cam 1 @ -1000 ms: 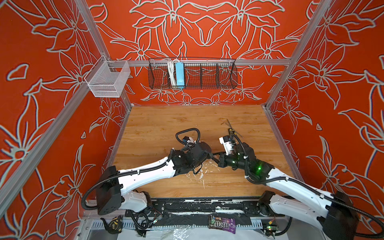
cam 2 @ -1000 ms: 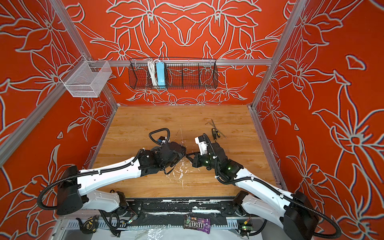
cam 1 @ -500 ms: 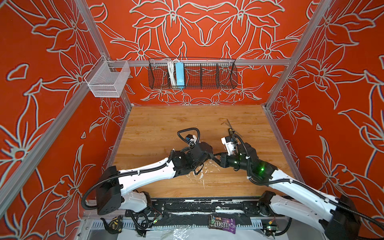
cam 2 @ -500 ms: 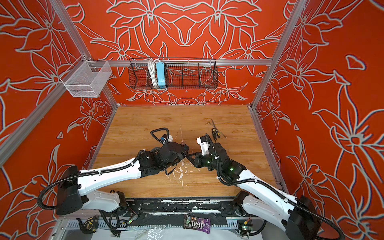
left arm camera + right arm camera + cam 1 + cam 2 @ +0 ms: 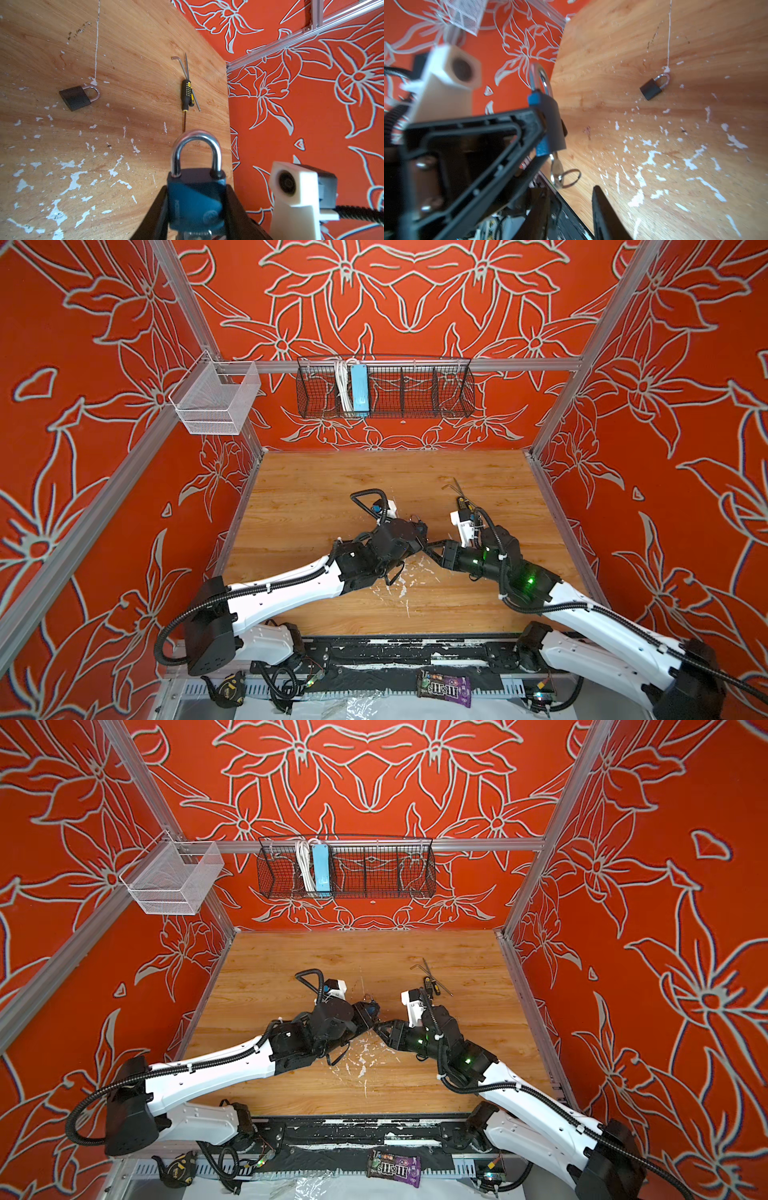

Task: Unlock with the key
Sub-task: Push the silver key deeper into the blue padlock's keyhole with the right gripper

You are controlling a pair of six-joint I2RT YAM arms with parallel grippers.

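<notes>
Over the worktop (image 5: 332,489), the left claw (image 5: 368,1017) clamps the blue padlock (image 5: 194,187) by its body, keeping the keyway end exposed. The right claw (image 5: 378,1029) stands part-open beside the key (image 5: 556,170), which sits inserted in that keyway, presumably to regrip and turn it.

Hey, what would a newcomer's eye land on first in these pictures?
The blue padlock clamped in the left gripper over mid-table, a key stuck in its base. The right gripper stands open at that key; a black padlock lies flat on the scuffed wood.
</notes>
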